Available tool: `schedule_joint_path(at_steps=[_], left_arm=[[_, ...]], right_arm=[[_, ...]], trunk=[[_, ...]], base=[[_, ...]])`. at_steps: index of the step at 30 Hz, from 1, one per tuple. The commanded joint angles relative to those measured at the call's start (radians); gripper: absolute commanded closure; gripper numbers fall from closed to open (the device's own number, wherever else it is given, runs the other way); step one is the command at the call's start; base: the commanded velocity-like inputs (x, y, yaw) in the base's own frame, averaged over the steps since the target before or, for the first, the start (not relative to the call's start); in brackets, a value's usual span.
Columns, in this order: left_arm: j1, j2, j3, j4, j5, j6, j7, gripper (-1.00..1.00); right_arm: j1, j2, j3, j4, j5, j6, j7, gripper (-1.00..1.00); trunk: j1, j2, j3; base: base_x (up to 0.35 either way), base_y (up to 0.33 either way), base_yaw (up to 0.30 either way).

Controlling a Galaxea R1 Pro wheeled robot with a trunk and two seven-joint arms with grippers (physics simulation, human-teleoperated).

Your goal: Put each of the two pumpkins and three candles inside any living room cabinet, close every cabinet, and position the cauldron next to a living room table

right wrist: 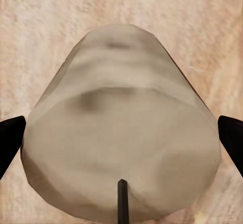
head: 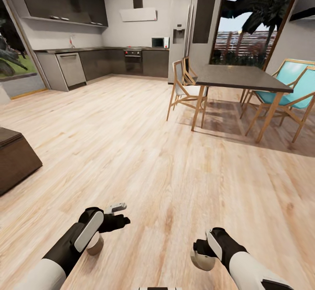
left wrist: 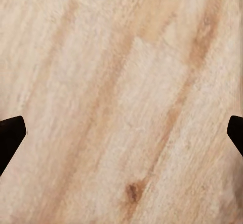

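Right gripper (head: 202, 255) of mine clamped on a candle (right wrist: 121, 127), left gripper (head: 114, 213) spread wide over bare floor (head: 144, 150), dining table (head: 238, 78) at two o'clock.

Pale wood floor (head: 144, 150), dark kitchen cupboards (head: 109, 62), dining table (head: 240, 78)

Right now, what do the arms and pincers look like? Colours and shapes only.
Both arms are white on the lower segment, turning to black casing toward the wrist. The left arm carries a long white rounded panel along its black wrist; the right arm has a narrower white strip. The left pincer is black with a pale grey finger; the right pincer is black. Wrist views show dark, pointed fingertips.
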Motion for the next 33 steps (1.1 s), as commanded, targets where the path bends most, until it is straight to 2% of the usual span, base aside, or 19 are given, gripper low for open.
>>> schedule_joint_path(at_steps=[1,7,11,25,33], left_arm=[[-0.001,0.001,-0.003,-0.001,0.010,0.001,0.010,-1.00],[-0.001,0.002,-0.003,-0.001,0.010,0.000,0.010,-1.00],[-0.001,0.001,-0.003,-0.001,0.010,0.001,0.010,-1.00],[-0.001,0.001,-0.003,-0.001,0.008,0.001,0.010,-1.00],[-0.001,0.002,-0.003,0.003,0.006,0.000,0.011,-1.00]], right_arm=[[0.000,0.001,-0.005,-0.002,0.002,0.005,-0.003,1.00],[0.000,0.002,-0.004,-0.002,0.002,0.005,-0.003,1.00],[0.000,0.001,-0.004,-0.002,0.002,0.004,-0.003,1.00],[0.000,0.000,-0.004,-0.002,0.004,0.004,-0.002,1.00],[0.000,0.002,-0.002,-0.002,0.004,0.004,-0.003,1.00]], trunk=[[-0.001,0.000,0.003],[-0.003,0.001,0.026],[-0.019,0.029,0.039],[-0.072,0.127,0.083],[-0.103,0.183,0.108]], base=[[0.000,0.000,0.181],[0.000,0.000,0.251],[0.000,0.000,0.152],[0.000,0.000,0.008],[0.000,0.000,0.231]])
